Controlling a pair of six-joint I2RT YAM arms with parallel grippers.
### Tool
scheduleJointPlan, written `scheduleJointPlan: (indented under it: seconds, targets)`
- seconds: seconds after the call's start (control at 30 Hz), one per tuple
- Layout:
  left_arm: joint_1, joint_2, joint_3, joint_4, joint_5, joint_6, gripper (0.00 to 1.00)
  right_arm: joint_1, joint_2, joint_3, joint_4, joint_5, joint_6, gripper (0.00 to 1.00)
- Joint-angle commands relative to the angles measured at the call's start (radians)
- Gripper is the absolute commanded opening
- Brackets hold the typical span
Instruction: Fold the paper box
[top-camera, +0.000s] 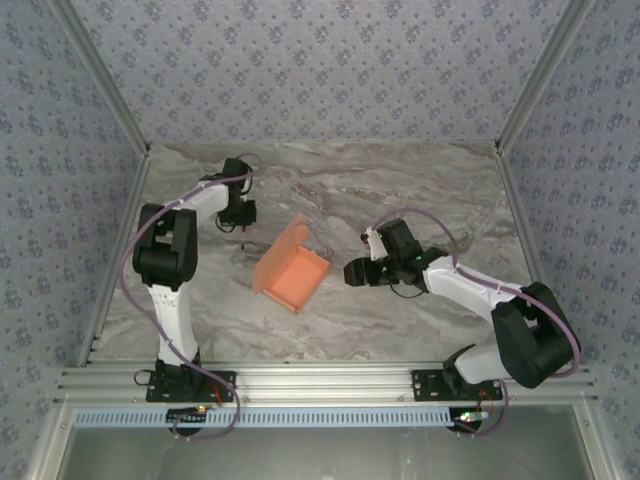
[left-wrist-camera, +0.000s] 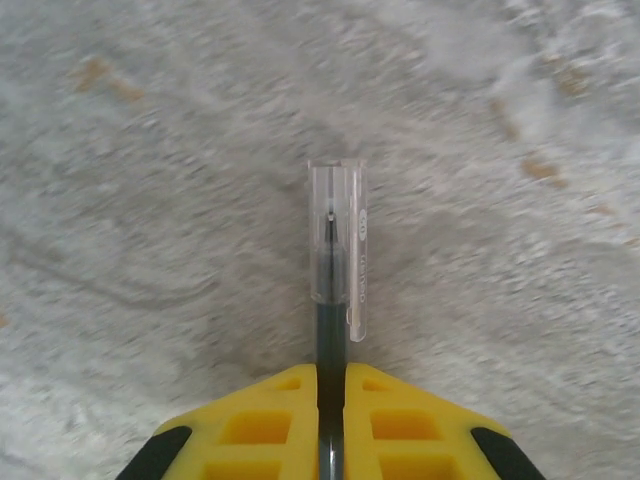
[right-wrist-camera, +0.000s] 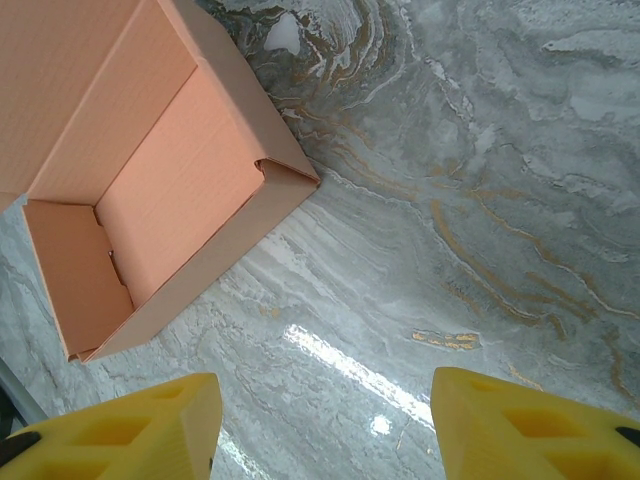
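Yellow fingers (left-wrist-camera: 275, 405) of the left gripper (left-wrist-camera: 331, 372) are clamped on a clear-capped pen (left-wrist-camera: 337, 240) above the marble table (left-wrist-camera: 140, 200).
The paper box (top-camera: 291, 270) is seen at mid-table, open, lid flap raised; the right gripper (right-wrist-camera: 325, 425) is held partly open near it, apart from it.

bright, even light is filling the top view; glare is streaking the marble table (right-wrist-camera: 340, 365) in the right wrist view; the left wrist view is showing blur.
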Motion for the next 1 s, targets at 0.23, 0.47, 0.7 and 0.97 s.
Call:
scheduleJointPlan:
  seconds: [0.23,0.47,0.7,0.97]
  targets:
    - [0.026,-0.099,-0.090,0.000,0.013,0.015,0.11,-0.004,0.008,0.035,-0.040,0.007,-0.013,0.59]
    - [0.025,-0.179,-0.113,-0.015,0.006,0.015,0.11,0.001,0.017,0.039,-0.040,0.007,-0.013,0.59]
    - [0.019,-0.433,-0.167,-0.053,-0.025,-0.008,0.10,-0.015,-0.013,0.082,-0.119,0.034,-0.066,0.59]
    - [-0.188,-0.747,-0.162,-0.147,-0.025,-0.012,0.11,-0.111,-0.073,0.134,-0.189,0.012,-0.127,0.60]
